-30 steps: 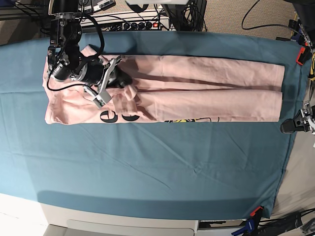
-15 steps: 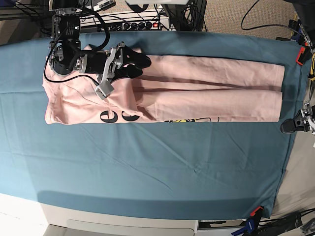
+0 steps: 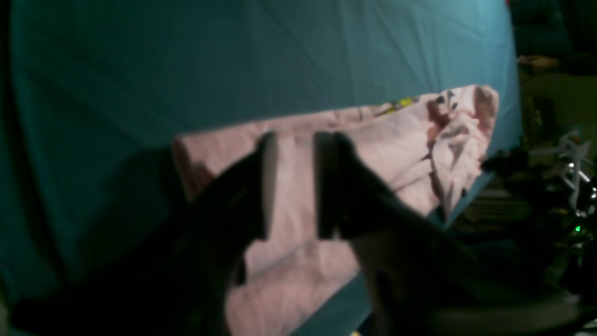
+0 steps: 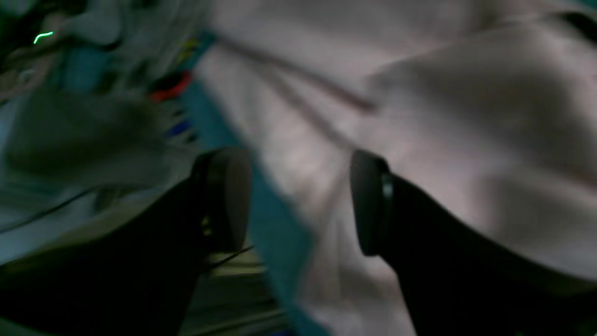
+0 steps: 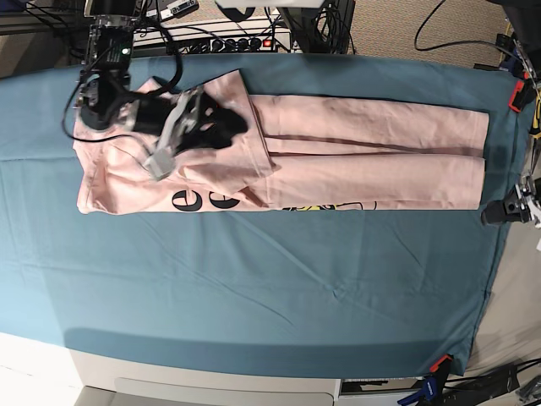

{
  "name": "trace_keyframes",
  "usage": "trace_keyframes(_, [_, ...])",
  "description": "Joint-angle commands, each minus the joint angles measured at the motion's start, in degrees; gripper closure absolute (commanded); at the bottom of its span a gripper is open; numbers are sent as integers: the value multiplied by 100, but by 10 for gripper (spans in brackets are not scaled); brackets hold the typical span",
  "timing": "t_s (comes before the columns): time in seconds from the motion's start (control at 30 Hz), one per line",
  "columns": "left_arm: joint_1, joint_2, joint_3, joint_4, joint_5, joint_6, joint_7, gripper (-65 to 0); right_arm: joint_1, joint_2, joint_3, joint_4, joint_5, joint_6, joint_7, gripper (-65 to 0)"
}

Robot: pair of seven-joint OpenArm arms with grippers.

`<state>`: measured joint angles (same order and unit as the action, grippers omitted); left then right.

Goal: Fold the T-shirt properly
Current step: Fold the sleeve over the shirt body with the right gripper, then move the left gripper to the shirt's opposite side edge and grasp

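Note:
The pale pink T-shirt (image 5: pixel 380 152) lies as a long strip folded lengthwise across the far half of the table, with black lettering (image 5: pixel 207 200) showing at its near edge. A pink flap (image 5: pixel 249 148) lies flat over its left part. My right gripper (image 5: pixel 230 125) hovers over that flap, jaws open with nothing between them; in the blurred right wrist view its fingers (image 4: pixel 224 200) straddle the shirt's edge (image 4: pixel 466 93). My left gripper (image 5: pixel 494 213) is off the shirt's right end. It is open and empty in the left wrist view (image 3: pixel 291 186), with the shirt (image 3: pixel 382 140) beyond it.
A teal cloth (image 5: pixel 254 288) covers the table. Red clamps (image 5: pixel 513 97) hold it at the right edge and the near right corner (image 5: pixel 439 364). A power strip and cables (image 5: pixel 228 42) lie behind the far edge.
My right gripper carried a bunched pink flap from the shirt's left part toward the far edge, then drew back. The flap now lies spread flat and the jaws are open. The left arm has not moved.

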<state>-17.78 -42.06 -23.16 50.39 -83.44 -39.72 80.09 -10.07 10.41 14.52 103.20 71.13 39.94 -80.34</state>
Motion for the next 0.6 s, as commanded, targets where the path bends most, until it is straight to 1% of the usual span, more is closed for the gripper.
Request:
trace_keyframes(0.0, [4, -164, -33, 79, -156, -28, -9, -219, 142, -35, 269, 162, 22, 6, 299, -347])
trace_keyframes(0.07, [227, -162, -35, 79, -156, -28, -9, -268, 264, -138, 717, 236, -210, 6, 490, -347])
trace_keyframes(0.1, [358, -164, -35, 79, -156, -28, -9, -280, 326, -138, 887, 249, -280, 6, 533, -347])
trace_keyframes(0.23, [800, -164, -35, 79, -156, -28, -9, -284, 422, -120, 1360, 249, -350, 6, 538, -347])
trace_keyframes(0.37, [1036, -166, -35, 79, -156, -28, -9, -284, 415, -120, 1469, 247, -420, 6, 533, -347])
trace_keyframes(0.5, [1084, -164, -35, 76, -156, -28, -13, -286, 417, -120, 1469, 247, -435, 6, 535, -347])
trace_keyframes(0.57, [1080, -175, -35, 76, -87, -28, -192, -296, 417, -122, 1469, 247, -435, 6, 535, -347])
